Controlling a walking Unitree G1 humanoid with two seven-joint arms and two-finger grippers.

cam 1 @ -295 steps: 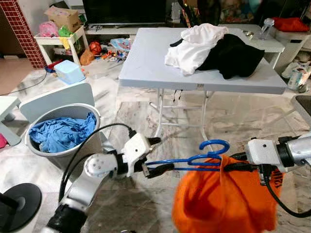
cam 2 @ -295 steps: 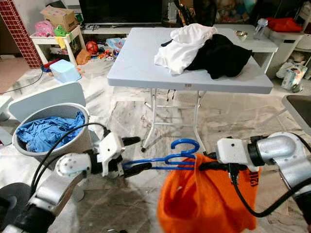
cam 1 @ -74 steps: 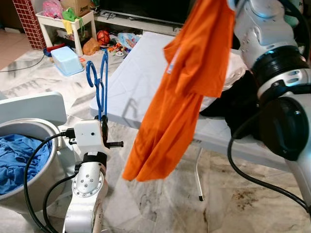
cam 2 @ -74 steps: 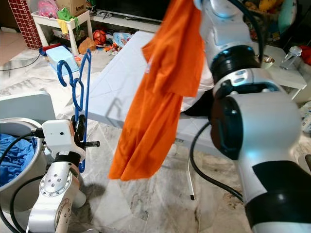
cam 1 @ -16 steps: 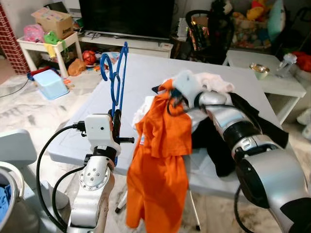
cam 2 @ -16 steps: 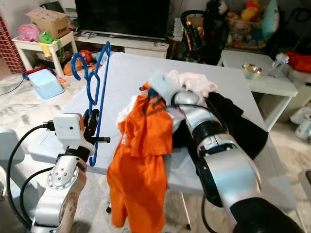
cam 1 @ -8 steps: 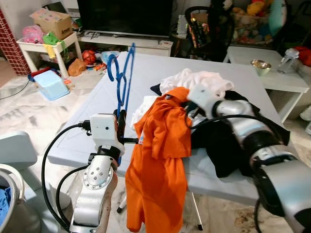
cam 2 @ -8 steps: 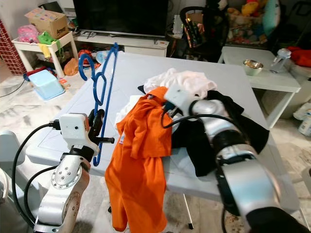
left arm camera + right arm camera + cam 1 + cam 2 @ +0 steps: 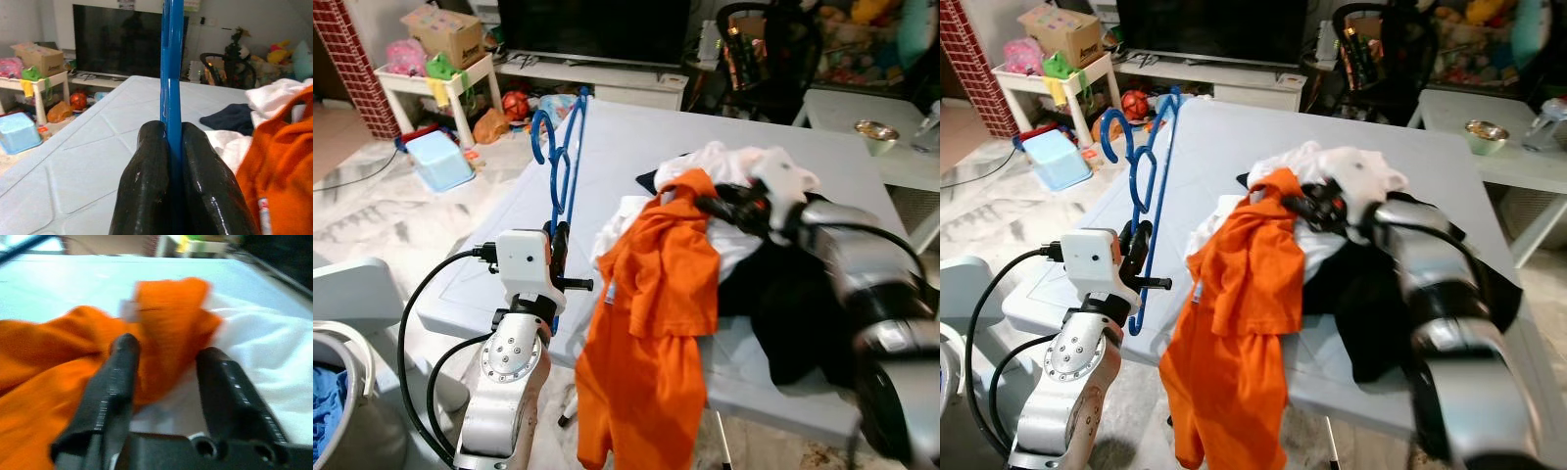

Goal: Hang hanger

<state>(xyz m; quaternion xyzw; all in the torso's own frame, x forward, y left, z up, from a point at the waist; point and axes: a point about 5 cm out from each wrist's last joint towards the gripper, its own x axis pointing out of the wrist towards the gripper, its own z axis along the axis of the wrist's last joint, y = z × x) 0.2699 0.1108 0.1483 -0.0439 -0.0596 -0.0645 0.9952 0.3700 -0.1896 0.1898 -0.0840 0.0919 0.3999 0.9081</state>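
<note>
Our right tool (image 9: 166, 357) has just let go of the orange shirt (image 9: 661, 294): its fingers now stand apart above the cloth, which has settled on the pile at the surface (image 9: 489, 264) edge, half hanging off. Our left tool (image 9: 168, 147) still pinches the blue hanger (image 9: 560, 162) upright beside the surface. The garment is off, so we judge hanging the bare hanger comes next.

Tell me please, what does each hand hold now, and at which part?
The left hand grips the blue hanger by one shoulder arm. The right hand is open, holding nothing.
</note>
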